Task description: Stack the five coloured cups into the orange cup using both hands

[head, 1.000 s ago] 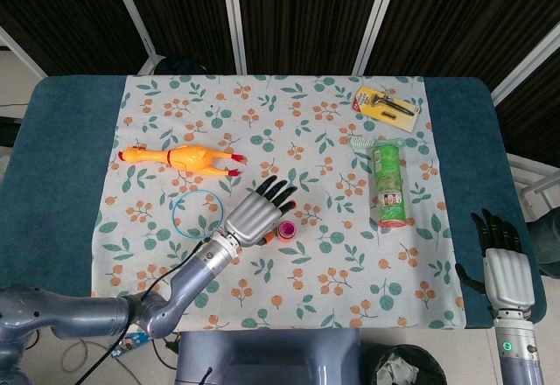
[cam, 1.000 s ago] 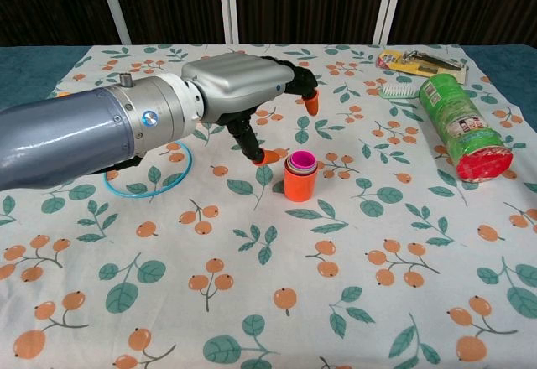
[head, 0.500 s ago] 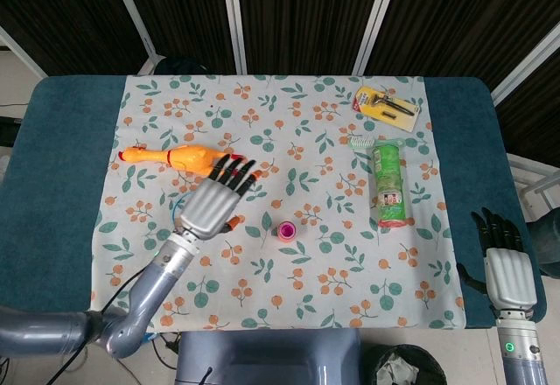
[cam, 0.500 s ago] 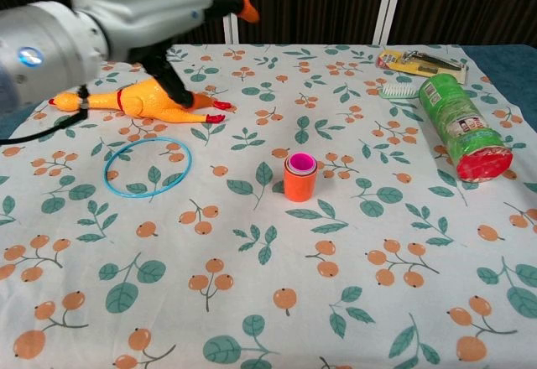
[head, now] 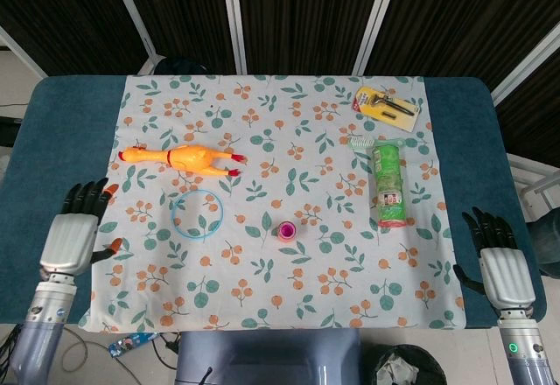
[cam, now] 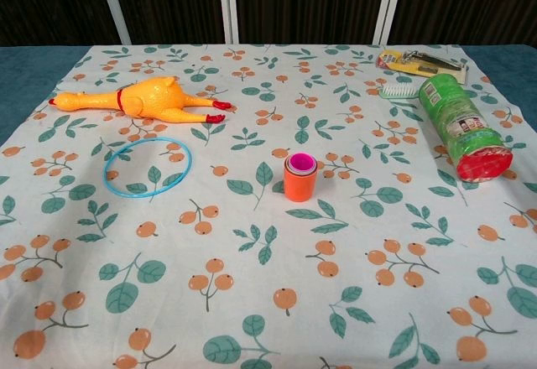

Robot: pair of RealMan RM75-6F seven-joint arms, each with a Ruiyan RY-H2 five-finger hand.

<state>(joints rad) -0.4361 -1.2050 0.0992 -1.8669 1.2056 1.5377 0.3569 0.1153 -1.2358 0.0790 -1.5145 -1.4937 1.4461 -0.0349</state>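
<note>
Both hands sit well away from the work: the left hand (head: 72,232) hovers over the teal edge of the counter (head: 52,140) beyond the floral cloth (head: 289,131), fingers spread and holding nothing, and the right hand (head: 500,261) hangs at the opposite edge, likewise empty with its fingers apart. Neither shows in the chest view. The orange cup (cam: 299,181) stands upright near the middle of the cloth, with a pink cup (cam: 299,163) nested in its mouth and other rims seemingly layered inside it, though how many cannot be counted. It lies roughly midway between the two hands and well apart from each, nearest the blue ring (cam: 147,166) on the left hand's side, with the rubber chicken (cam: 138,101) further back and the green canister (cam: 457,126) off to the right. These look like light, thin-walled plastic cups, stiff but smooth and probably slippery, and easy to tip over. A hold around the orange wall below the rim, thumb opposing the fingers, should steady the stack best.
</note>
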